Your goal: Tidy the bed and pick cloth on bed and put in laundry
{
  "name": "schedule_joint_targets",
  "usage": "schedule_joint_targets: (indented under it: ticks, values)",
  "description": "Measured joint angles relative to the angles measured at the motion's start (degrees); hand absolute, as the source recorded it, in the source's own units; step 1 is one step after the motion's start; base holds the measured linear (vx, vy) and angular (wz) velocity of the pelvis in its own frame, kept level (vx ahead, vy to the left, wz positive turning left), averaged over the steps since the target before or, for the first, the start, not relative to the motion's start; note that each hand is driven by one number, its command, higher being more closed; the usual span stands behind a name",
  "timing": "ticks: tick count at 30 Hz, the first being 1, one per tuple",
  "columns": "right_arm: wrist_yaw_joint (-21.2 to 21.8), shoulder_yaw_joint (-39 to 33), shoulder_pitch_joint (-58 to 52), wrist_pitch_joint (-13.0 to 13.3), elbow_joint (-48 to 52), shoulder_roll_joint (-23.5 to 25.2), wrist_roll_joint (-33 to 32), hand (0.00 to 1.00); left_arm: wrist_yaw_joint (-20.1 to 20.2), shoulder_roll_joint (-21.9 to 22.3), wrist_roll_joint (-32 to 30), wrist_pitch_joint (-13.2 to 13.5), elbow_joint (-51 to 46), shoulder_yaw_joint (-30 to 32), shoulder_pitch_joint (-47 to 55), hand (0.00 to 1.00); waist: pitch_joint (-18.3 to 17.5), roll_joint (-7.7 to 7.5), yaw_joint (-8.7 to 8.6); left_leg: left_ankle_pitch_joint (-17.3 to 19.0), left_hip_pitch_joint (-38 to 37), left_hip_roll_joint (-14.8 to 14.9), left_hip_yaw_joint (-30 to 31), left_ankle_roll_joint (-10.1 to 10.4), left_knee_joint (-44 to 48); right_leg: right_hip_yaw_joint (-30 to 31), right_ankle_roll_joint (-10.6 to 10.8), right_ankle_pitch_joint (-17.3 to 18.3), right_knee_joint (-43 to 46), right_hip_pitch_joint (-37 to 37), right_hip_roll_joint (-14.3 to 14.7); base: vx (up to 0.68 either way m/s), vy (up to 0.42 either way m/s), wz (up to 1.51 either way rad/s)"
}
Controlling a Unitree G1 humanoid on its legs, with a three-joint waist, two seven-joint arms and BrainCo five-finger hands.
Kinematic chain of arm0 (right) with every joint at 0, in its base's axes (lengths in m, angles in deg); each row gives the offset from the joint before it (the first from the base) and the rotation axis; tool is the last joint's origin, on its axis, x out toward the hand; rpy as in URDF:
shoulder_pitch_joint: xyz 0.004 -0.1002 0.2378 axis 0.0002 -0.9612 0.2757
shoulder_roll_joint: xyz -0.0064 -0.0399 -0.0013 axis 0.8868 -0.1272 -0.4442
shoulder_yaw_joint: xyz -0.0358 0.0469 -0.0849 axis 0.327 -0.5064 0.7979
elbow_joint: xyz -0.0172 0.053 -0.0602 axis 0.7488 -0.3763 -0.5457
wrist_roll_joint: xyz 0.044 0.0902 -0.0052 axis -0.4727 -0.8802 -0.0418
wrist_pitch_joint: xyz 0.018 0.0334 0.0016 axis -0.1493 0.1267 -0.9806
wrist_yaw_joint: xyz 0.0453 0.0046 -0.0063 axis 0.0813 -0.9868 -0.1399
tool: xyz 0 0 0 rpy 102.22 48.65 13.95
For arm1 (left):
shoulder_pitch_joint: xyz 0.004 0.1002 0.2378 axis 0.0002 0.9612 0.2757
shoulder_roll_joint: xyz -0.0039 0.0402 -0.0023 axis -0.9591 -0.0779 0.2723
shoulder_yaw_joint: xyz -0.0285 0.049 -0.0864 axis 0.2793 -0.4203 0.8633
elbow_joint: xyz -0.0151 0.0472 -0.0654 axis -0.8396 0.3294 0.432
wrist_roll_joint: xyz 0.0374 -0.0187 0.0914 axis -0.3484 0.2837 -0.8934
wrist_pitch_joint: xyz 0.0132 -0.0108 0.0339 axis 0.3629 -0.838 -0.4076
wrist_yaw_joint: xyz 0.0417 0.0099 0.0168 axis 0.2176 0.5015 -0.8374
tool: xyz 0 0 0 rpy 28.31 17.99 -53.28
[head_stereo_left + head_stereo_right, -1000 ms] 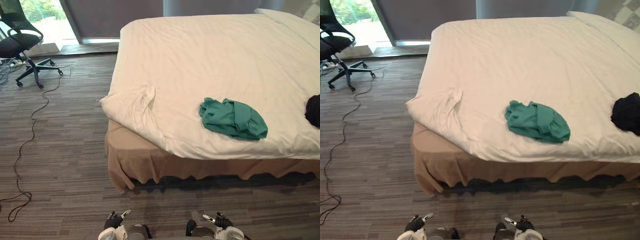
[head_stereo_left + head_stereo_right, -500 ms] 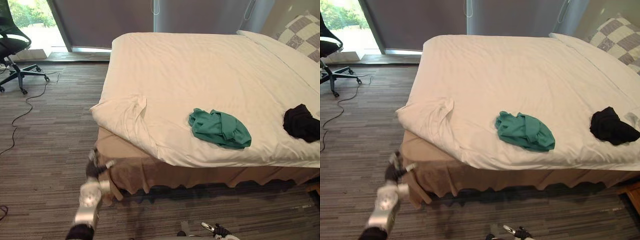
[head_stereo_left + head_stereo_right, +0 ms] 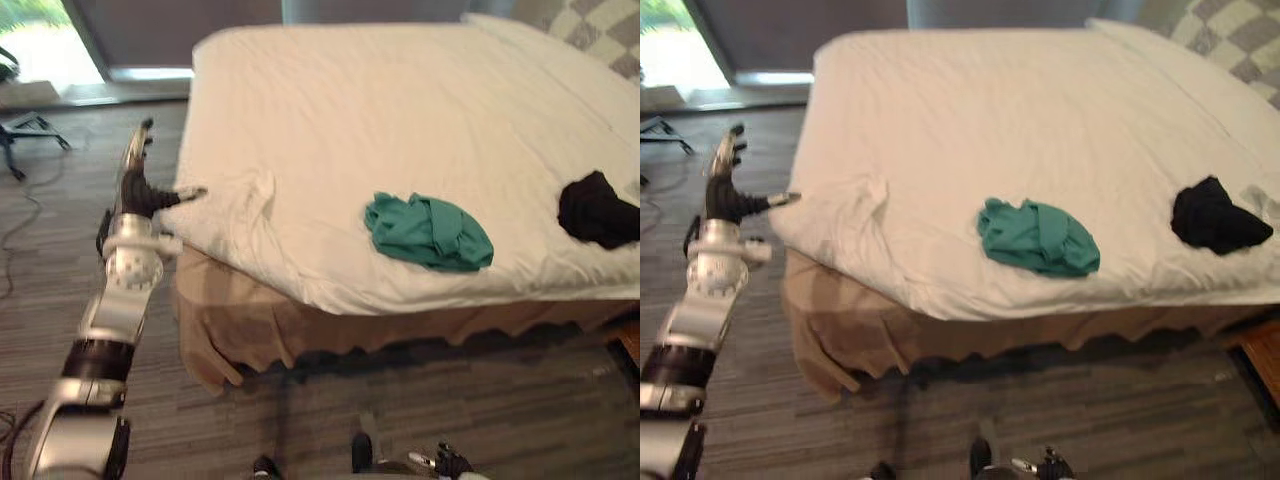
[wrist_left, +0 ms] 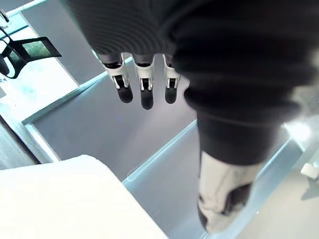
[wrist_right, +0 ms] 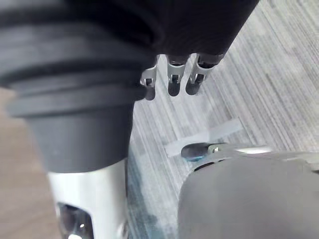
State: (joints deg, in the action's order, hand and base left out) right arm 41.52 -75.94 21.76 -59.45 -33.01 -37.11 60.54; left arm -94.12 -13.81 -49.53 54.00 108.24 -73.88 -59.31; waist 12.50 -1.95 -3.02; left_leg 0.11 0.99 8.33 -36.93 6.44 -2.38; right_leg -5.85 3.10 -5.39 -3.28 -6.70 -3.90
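1. Left eye view: left hand (image 3: 133, 193) is seen raised beside the bed's near left corner, fingers straight and spread, thumb stuck out toward the rumpled duvet corner (image 3: 245, 200). Contact cannot be told. Nothing is held.
2. Green cloth (image 3: 428, 231) is found crumpled on the white duvet (image 3: 400, 100), near the bed's front edge, well apart from the left hand.
3. Black cloth (image 3: 597, 209) is found on the duvet further right, apart from the green cloth.
4. Right hand (image 5: 173, 82) is seen low over the striped carpet (image 5: 259, 64), fingers relaxed and apart, empty.
5. Checked pillow (image 3: 1230, 35) is seen at the bed's far right; tan bed skirt (image 3: 260, 325) is exposed under the rumpled corner.
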Motion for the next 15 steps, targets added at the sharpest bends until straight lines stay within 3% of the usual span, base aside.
schedule_joint_targets:
  ticks: [5, 9, 10, 11, 15]
  values:
    - [0.70, 4.30, 5.71, 1.23, 4.79, -3.70, -0.07, 0.00, 0.89, 0.44, -3.06, -10.19, 8.99, -6.39, -16.23, 0.00, 7.32, 0.03, -0.81, 0.50, 7.31, 0.92, -1.60, -1.08, 4.20, 0.64, 0.21, -0.72, 3.50, -8.10, -0.66, -0.09, -0.011, -0.04]
    - [1.88, 5.97, 10.33, 1.76, 7.70, -6.53, -1.77, 0.00, 1.86, 0.98, -4.83, -16.31, 13.75, -9.16, -24.66, 0.00, 10.10, -0.12, -1.36, -0.49, 12.73, 0.24, -1.71, -2.04, 5.11, 0.44, 0.14, -0.77, 5.20, -13.91, -1.67, -0.05, 0.016, 0.13]
    - [2.00, 5.97, 10.91, 1.75, 8.69, -6.88, -1.81, 0.00, 2.12, 1.15, -4.89, -17.16, 14.41, -9.60, -25.98, 1.00, 10.53, -0.13, -1.40, -0.73, 13.61, 0.09, -1.69, -2.17, 5.01, 0.33, 0.03, -0.85, 5.20, -14.78, -1.84, -0.07, 0.013, 0.19]
    - [2.09, 6.37, 12.33, 1.85, 10.91, -7.71, -2.56, 0.00, 2.65, 1.50, -5.78, -19.32, 15.33, -10.21, -28.34, 1.00, 10.98, -0.26, -1.66, -1.18, 16.39, -0.10, -1.73, -2.49, 4.87, 0.22, -0.25, -1.05, 5.45, -17.66, -2.07, -0.05, 0.007, 0.15]
    - [1.48, 6.45, 15.10, 1.44, 14.80, -8.20, -3.79, 0.00, 4.97, 1.43, -10.92, -23.62, 15.66, -11.33, -33.74, 1.00, 14.05, -0.61, -1.66, -2.39, 20.14, -0.22, -1.35, -2.68, 4.39, -0.39, -0.48, -1.22, 6.43, -21.56, -2.30, -0.03, 0.005, 0.15]
